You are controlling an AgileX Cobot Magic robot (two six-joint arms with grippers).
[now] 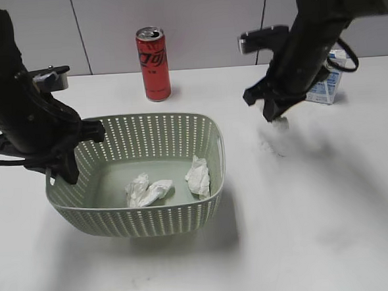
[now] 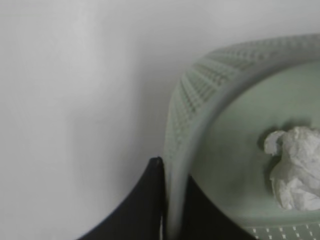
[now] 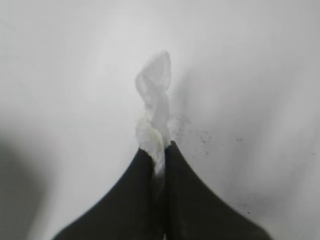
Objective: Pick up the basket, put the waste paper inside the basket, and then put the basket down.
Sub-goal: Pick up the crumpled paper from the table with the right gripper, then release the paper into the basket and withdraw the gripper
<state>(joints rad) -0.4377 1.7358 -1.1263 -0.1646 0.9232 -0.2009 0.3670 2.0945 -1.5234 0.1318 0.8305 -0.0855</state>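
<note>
Pale green plastic, perforated all round, the basket (image 1: 143, 181) sits left of centre on the white desk (image 1: 318, 230), its near edge casting a shadow that suggests it may be tilted or raised a little, though the exterior view does not settle this. Inside lie two white paper wads: one (image 1: 147, 190) spread across the middle of the floor, another (image 1: 198, 176) leaning against the right wall. The left gripper (image 1: 69, 167) is at the basket's left rim; the left wrist view shows what the exterior view hides, the two black jaws closed together with the thin basket wall (image 2: 175, 165) pinched between them. That same view catches one wad (image 2: 296, 165) on the basket floor.

To the right, well apart from the basket, the right gripper (image 1: 276, 116) hangs above the desk. From outside only a small pale scrap shows at its tip; the right wrist view makes it plain, the jaws clamped on a third wad (image 3: 154, 107), twisted and sticking out beyond the tips, with bare desk behind it.

Behind the basket, near the back wall, a red can (image 1: 153, 63) stands upright. A blue-and-white carton (image 1: 328, 81) stands at the far right, partly hidden by the right arm. Neither shows in the wrist views
</note>
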